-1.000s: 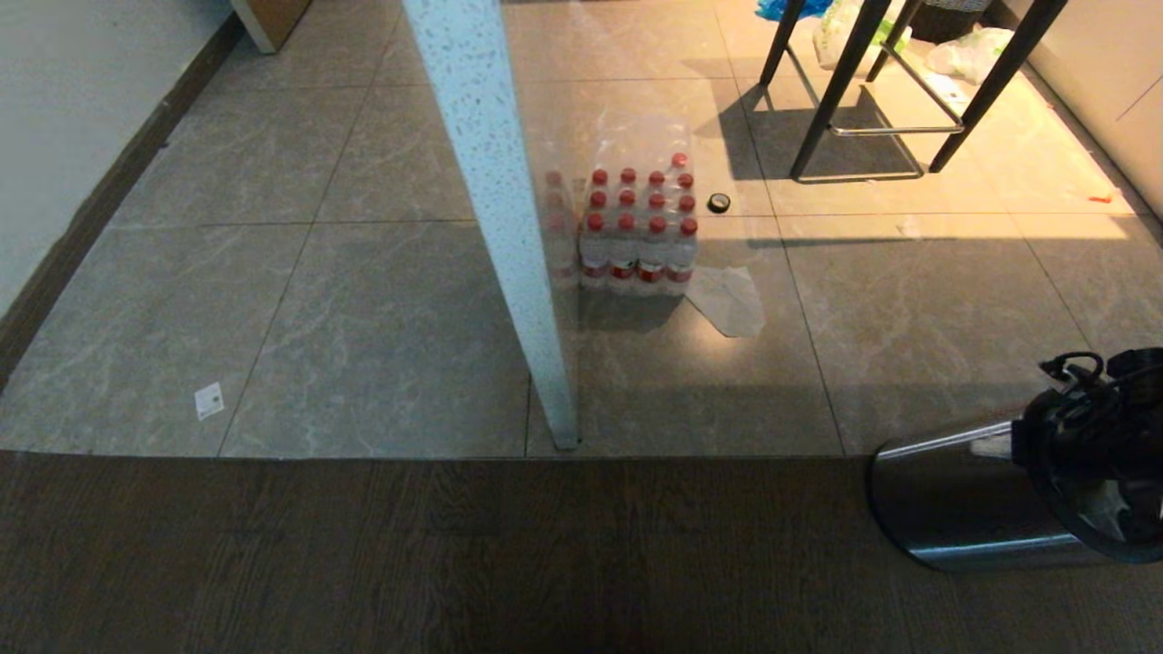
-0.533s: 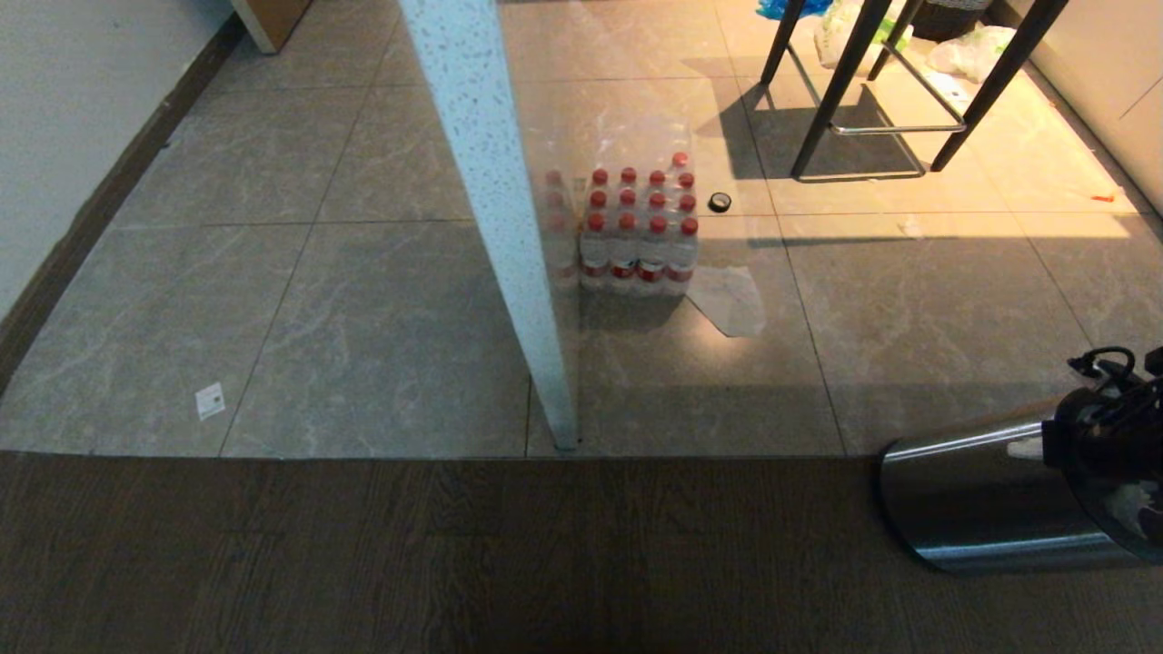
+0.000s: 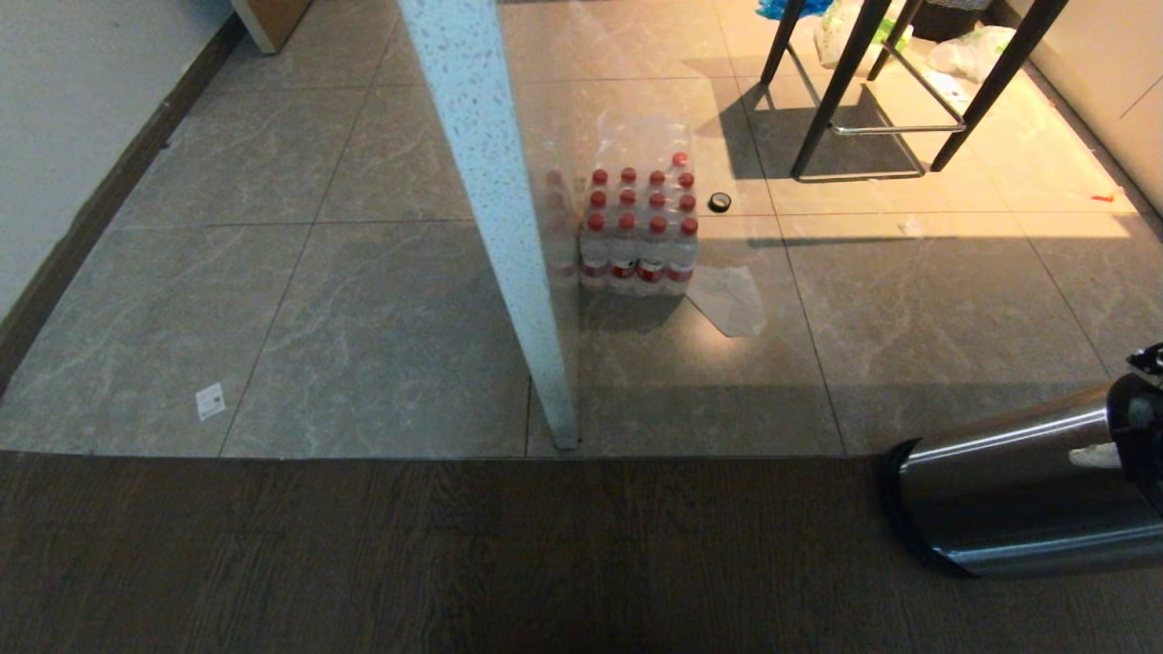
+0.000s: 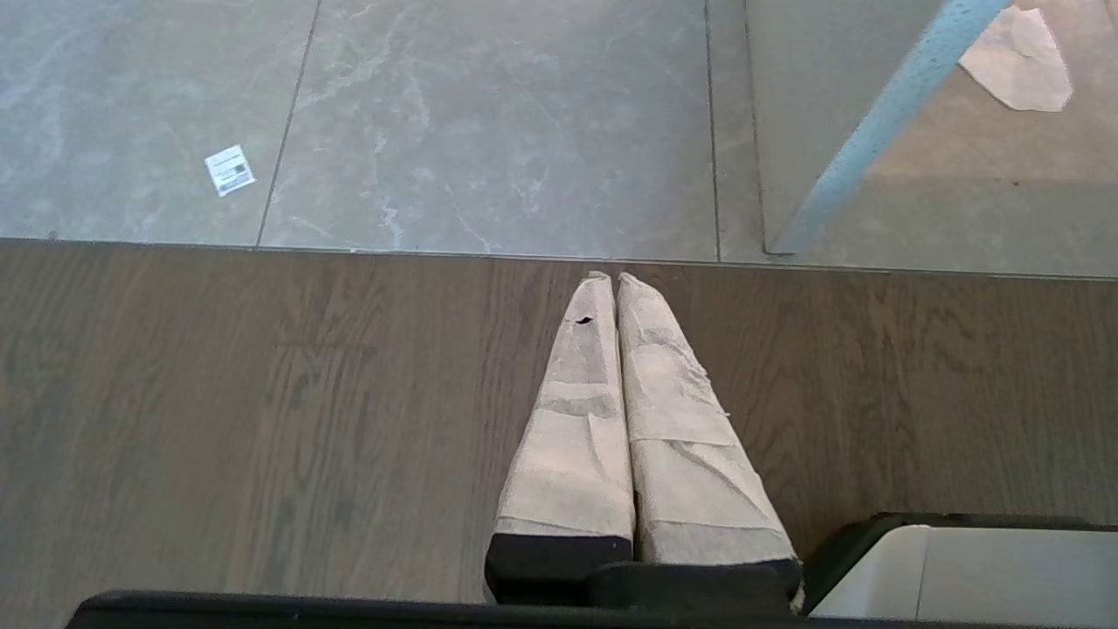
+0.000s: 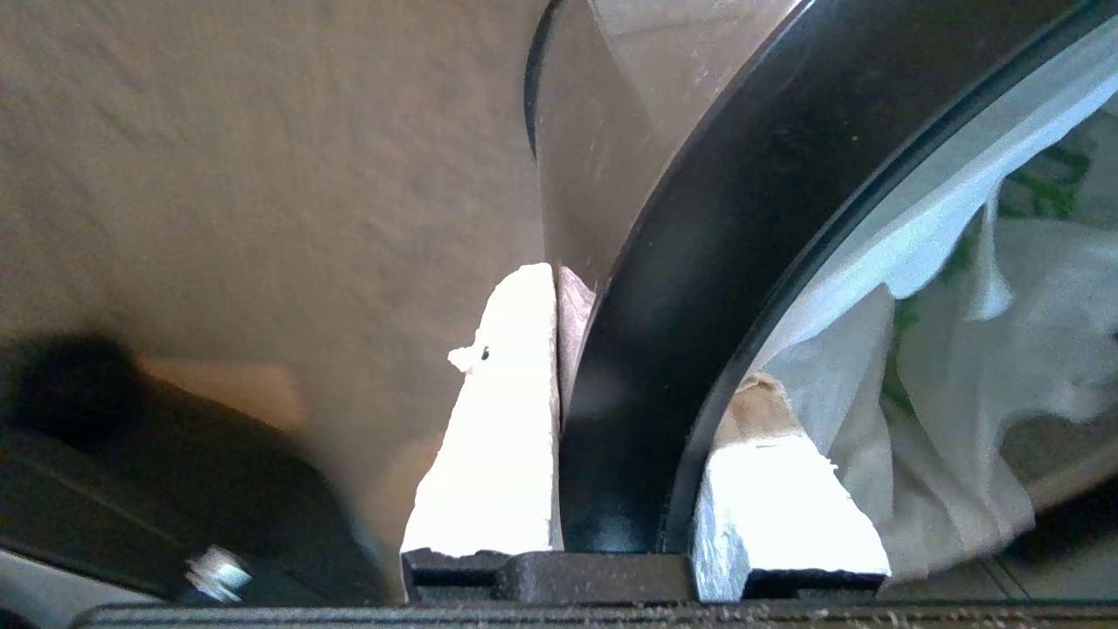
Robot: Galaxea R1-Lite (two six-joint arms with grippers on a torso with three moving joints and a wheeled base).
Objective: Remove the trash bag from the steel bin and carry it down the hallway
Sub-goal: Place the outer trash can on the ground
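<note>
The steel bin (image 3: 1008, 500) stands about upright on the dark wood floor at the lower right, its black rim (image 5: 699, 262) on top. My right gripper (image 5: 642, 332) is shut on that rim, one finger outside and one finger inside. The inner finger sits against the trash bag (image 5: 943, 349), white with green print, which lines the bin. In the head view this gripper is almost wholly past the right edge. My left gripper (image 4: 616, 279) hangs shut and empty over the wood floor. I cannot tell whether the grey tiles (image 3: 363, 318) ahead belong to the hallway.
A white speckled post (image 3: 509, 254) stands at the tile edge. Behind it sits a wrapped pack of red-capped bottles (image 3: 641, 236), with a flat sheet (image 3: 727, 300) and a small tape roll (image 3: 719, 202) beside it. Black stool legs (image 3: 854, 100) stand far right. A wall with a dark baseboard (image 3: 82, 227) runs along the left.
The right arm has slid out past the right edge of the head view, and the bin's rim end has gone right and slightly up with it. The left arm is still.
</note>
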